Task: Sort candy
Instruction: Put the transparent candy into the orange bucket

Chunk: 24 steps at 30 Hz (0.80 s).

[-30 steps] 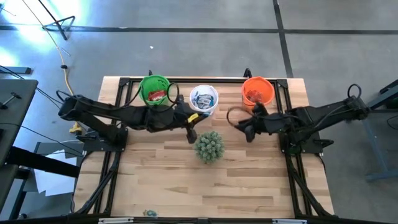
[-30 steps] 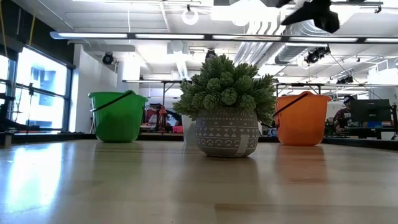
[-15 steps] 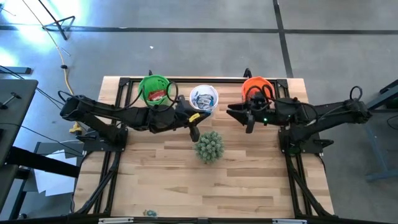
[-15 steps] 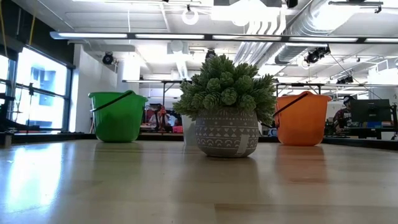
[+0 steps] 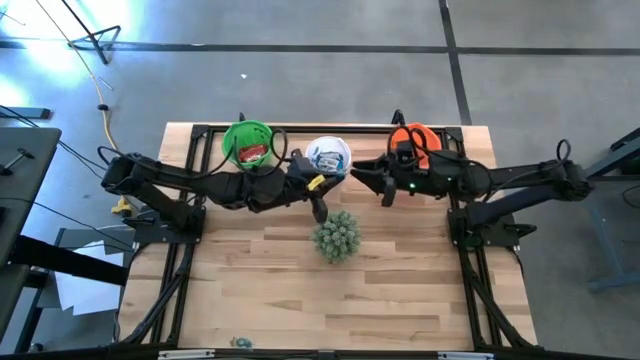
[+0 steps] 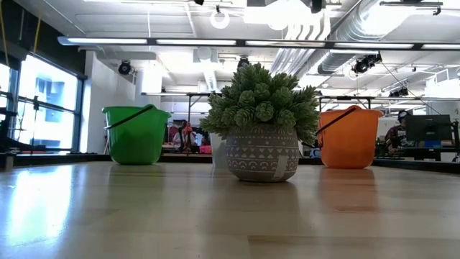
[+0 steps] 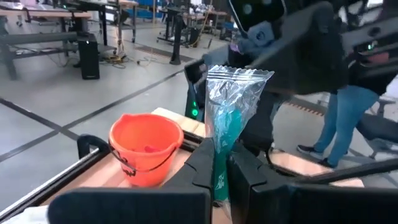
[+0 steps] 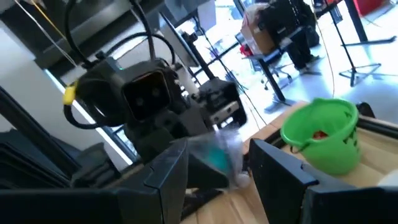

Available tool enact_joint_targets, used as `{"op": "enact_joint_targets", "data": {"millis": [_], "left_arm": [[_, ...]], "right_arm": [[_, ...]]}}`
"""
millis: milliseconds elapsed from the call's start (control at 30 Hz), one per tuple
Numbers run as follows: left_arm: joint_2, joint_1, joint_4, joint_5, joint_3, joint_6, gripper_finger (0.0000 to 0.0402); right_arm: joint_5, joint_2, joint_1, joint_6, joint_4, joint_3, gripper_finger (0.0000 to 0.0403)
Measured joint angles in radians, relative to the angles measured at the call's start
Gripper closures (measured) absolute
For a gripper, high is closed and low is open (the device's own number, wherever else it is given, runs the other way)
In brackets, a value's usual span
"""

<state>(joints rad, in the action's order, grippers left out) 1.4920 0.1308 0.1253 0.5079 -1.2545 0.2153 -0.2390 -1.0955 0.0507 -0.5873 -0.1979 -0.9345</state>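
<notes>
Teal-green candy in a clear wrapper is pinched upright in the clenched left gripper beside the white cup; the spread right gripper is poised around it, and a mistimed handover could drop it onto the desk

Three cups stand in a row along the far edge of the tabletop: a green cup toward the far left corner, a white cup at the middle, and an orange cup toward the far right corner. A spiky green plant in a patterned grey pot sits near the tabletop's centre, just in front of the white cup. Beyond the far edge lie a grey floor and, in the room behind, desks and ceiling ducts.
</notes>
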Motion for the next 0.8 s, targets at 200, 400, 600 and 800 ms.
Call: {"op": "enact_joint_targets", "data": {"millis": [200,400,600,800], "left_arm": [[-0.001,-0.015,0.009,0.000,0.000,0.000,0.0397],[-0.002,-0.015,0.014,-0.008,0.000,0.000,0.0397],[-0.003,-0.015,0.014,-0.013,0.000,-0.016,0.0397],[-0.003,-0.015,0.016,-0.016,-0.001,-0.029,0.0396]], "right_arm": [[0.036,-0.060,-0.010,0.012,-0.097,-0.001,0.0237],[0.088,-0.109,-0.035,0.009,-0.181,-0.001,0.0237],[0.100,-0.116,-0.046,0.001,-0.199,-0.001,0.0247],[0.097,-0.116,-0.047,0.010,-0.205,-0.001,0.0326]]}}
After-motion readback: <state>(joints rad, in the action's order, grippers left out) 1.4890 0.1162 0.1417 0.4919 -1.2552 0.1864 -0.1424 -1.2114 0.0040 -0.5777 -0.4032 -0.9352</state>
